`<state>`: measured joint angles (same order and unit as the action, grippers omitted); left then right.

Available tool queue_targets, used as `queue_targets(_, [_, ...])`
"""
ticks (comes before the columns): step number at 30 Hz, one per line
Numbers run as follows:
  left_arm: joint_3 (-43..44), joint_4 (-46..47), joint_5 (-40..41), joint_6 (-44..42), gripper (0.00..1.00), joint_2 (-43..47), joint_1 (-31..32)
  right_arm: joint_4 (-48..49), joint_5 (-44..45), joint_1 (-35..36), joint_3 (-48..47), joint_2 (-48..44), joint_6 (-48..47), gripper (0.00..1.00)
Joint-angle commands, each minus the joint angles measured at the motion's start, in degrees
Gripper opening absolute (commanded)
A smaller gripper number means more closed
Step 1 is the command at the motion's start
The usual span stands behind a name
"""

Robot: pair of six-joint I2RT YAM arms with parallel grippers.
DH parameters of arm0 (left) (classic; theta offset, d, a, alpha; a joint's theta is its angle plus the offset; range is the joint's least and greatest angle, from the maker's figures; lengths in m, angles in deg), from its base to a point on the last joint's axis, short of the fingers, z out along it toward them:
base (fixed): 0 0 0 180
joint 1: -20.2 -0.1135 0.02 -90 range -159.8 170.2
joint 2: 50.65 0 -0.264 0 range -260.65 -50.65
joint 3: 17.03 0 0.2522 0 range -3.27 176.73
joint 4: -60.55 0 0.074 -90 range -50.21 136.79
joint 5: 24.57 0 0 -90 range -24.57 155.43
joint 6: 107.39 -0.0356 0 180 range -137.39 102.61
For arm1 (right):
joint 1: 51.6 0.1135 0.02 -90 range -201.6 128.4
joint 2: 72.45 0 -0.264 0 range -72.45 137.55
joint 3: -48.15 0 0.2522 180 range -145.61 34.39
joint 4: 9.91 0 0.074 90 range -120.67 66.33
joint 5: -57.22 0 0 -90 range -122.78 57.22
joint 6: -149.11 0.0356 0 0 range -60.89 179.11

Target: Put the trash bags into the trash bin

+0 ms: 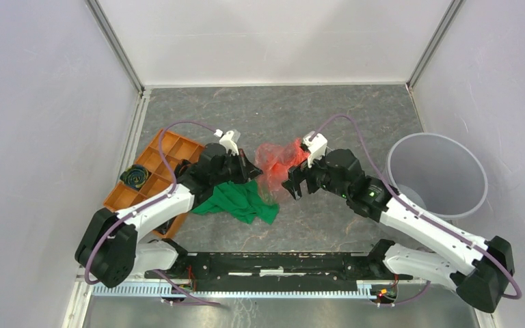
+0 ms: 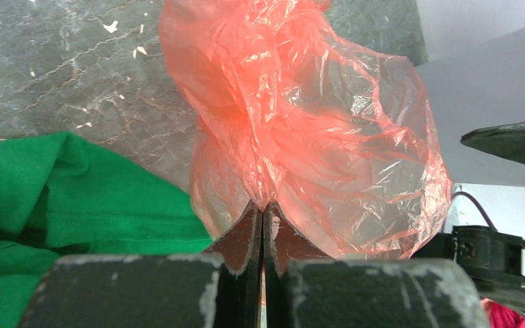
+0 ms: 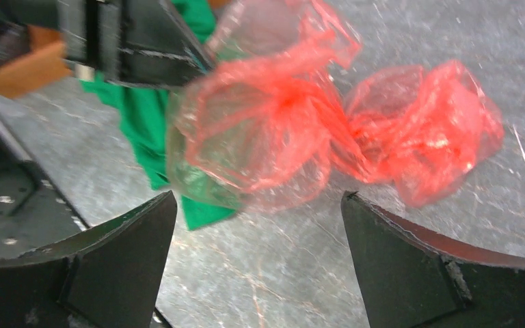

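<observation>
The trash bags (image 1: 278, 162) show as one bunch of crinkly red-pink film, lifted between the two arms at the table's middle. My left gripper (image 2: 265, 206) is shut on a pinched fold of the film (image 2: 307, 123), which balloons up beyond its fingertips. In the top view this left gripper (image 1: 258, 169) meets the bunch from the left. My right gripper (image 3: 258, 199) stands open just short of the film (image 3: 280, 130), nothing between its fingers, the right gripper (image 1: 295, 183) close on the bunch's right. The trash bin (image 1: 399, 157), a round translucent grey-white bucket, stands at the right wall.
A green cloth (image 1: 240, 201) lies crumpled under and beside the left gripper. An orange compartment tray (image 1: 152, 171) holding a black roll (image 1: 136, 176) sits at the left wall. White walls close in the grey marbled table.
</observation>
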<state>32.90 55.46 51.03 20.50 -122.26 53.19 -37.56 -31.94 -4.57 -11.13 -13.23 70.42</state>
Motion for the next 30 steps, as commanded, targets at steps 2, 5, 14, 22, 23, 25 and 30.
queue_targets(2, [-0.13, 4.21, -3.60, 3.59, 0.02, 2.82, 0.23, 11.28, -10.72, 0.05, 0.67, -2.03, 6.31, 0.98])
queue_targets(5, [-0.02, 4.34, -4.12, 4.26, 0.02, 3.92, 0.30, 16.94, -9.54, 1.38, 1.64, 0.66, 10.96, 0.98])
queue_targets(14, [0.21, 3.42, -4.50, 5.13, 0.02, 6.50, 0.37, 17.55, 12.22, 4.37, -0.10, 7.93, 13.99, 0.65])
queue_targets(22, [-1.31, 2.07, -2.35, 4.61, 0.02, 8.86, 0.41, 23.51, 15.33, 4.38, 2.85, 12.54, 11.44, 0.14])
queue_targets(23, [-1.12, 0.75, -1.04, 4.30, 0.02, 8.86, 0.41, 21.93, 16.76, 4.32, 2.47, 12.72, 10.42, 0.10])
queue_targets(25, [-0.61, -3.13, 3.93, 3.75, 0.02, 9.09, 0.41, 16.95, 22.85, 4.20, 1.99, 12.63, 8.84, 0.01])
queue_targets(30, [1.42, -7.80, 19.07, 3.85, 0.02, 5.64, 0.14, 14.02, 25.95, -1.23, 2.87, 14.07, 3.42, 0.00])
